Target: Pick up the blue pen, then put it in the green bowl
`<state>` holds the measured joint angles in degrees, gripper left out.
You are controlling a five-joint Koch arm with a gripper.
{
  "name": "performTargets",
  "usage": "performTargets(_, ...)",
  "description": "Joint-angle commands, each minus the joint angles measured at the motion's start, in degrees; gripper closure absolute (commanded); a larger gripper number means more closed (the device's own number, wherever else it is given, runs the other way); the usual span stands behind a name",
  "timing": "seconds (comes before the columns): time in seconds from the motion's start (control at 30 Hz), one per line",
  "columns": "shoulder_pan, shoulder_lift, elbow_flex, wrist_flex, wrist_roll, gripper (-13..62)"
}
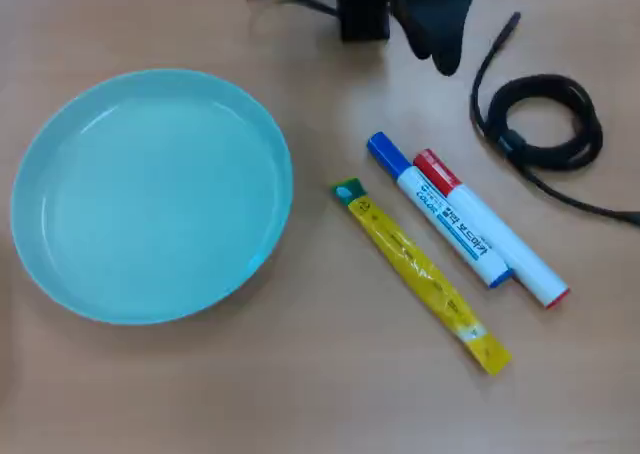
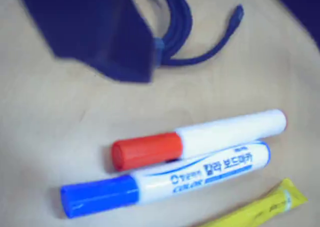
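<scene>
Blurred against your wrist lens hangs the gripper point(image 2: 107, 42); its jaws stand open. Overhead, your blue pen point(image 1: 437, 210) lies diagonally on the tan table point(image 1: 300, 374), cap up-left, touching the red marker point(image 1: 490, 228), right of the green bowl point(image 1: 150, 194).

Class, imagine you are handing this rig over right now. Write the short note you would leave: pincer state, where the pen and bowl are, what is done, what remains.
Pincer: at the top of the overhead view, above the table, holding nothing; open.
Blue pen: flat on the table, right of the green bowl, lying side by side with the red pen. A yellow sachet lies on its other side, and a coiled black cable is further right.
Bowl: empty.
Done: nothing yet.
Left: lower onto the blue pen, grip it alone, carry it to the bowl, release.
</scene>
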<state>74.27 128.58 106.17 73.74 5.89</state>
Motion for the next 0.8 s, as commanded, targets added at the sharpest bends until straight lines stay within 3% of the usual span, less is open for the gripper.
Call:
performTargets(0.0,-0.62,-0.18,-6.5,-0.35,6.94,11.0)
performTargets(0.3,-2.72,-7.91,-14.59,-0.35,24.35,10.8)
performTargets(0.77,-3.69,-26.54,-25.75,0.0,34.28,10.8)
